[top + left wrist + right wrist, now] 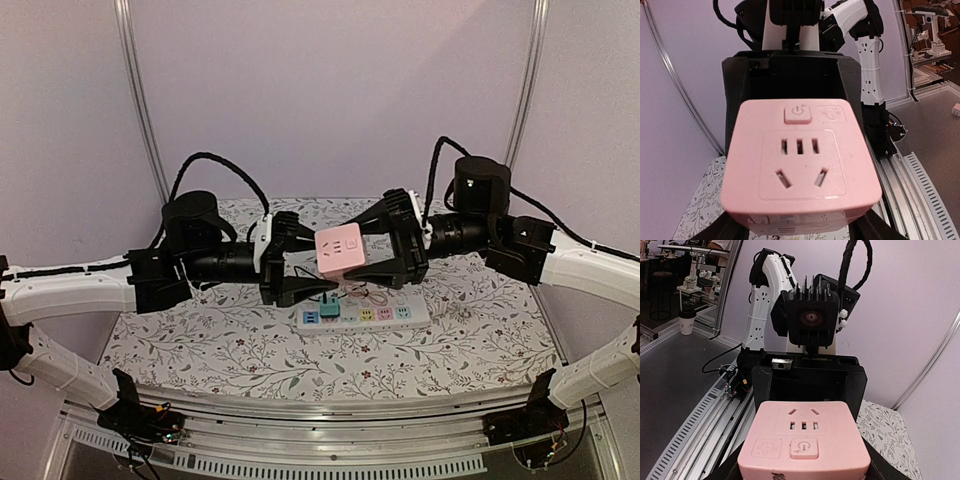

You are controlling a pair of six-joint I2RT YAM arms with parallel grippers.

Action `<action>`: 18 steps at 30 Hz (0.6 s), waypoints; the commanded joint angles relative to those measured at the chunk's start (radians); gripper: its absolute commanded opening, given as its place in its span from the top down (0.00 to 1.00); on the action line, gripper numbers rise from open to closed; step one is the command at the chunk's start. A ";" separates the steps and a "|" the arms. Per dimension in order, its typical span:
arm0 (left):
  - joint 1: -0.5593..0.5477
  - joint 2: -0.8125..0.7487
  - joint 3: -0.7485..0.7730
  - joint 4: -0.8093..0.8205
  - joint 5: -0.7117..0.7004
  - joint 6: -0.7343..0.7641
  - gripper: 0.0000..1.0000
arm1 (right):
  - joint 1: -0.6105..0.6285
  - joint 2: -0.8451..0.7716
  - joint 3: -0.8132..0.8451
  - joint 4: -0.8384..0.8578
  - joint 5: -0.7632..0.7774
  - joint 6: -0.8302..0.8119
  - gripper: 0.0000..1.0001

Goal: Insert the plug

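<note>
Left claw [310, 262] and right claw [352, 255] are meeting above mid-table, over the power strip [385, 314]. Both are hugging the pink plug cube [340, 250], can't tell which is really clamping. Looking like a handover; next it's needing one solid grip, then lowering into the strip.

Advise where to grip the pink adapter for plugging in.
Pinch the pink adapter across two flat opposite side walls, coming in level. Its socket face and button point up, so that clears them and leaves the underside free toward the power strip.
</note>
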State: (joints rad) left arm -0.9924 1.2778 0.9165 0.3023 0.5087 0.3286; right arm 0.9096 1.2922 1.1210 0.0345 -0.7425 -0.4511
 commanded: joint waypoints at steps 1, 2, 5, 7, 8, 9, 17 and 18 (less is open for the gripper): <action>-0.013 0.010 -0.011 0.055 0.045 0.018 0.20 | -0.001 0.005 0.001 0.055 0.030 0.005 1.00; -0.015 0.011 -0.011 0.067 0.048 0.009 0.17 | -0.001 0.006 0.000 0.060 0.032 0.005 1.00; -0.014 0.013 -0.012 0.077 0.061 -0.009 0.23 | -0.001 0.012 -0.002 0.081 0.029 0.019 1.00; -0.014 0.015 -0.012 0.079 0.063 -0.019 0.31 | -0.001 0.012 -0.001 0.093 0.034 0.024 1.00; -0.015 0.015 -0.013 0.081 0.061 -0.026 0.36 | -0.001 0.013 0.000 0.096 0.035 0.027 1.00; -0.015 0.016 -0.015 0.083 0.059 -0.028 0.40 | -0.001 0.013 -0.001 0.099 0.036 0.026 1.00; -0.021 0.011 -0.017 0.130 0.038 -0.038 0.99 | 0.000 0.029 -0.004 0.106 0.049 0.050 1.00; -0.022 0.007 -0.019 0.134 0.029 -0.038 1.00 | 0.000 0.029 -0.009 0.105 0.063 0.053 0.99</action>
State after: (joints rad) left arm -0.9928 1.2808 0.9108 0.3828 0.5293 0.3092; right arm 0.9104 1.2984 1.1198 0.0780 -0.7422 -0.4213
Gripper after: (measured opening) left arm 0.631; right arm 0.628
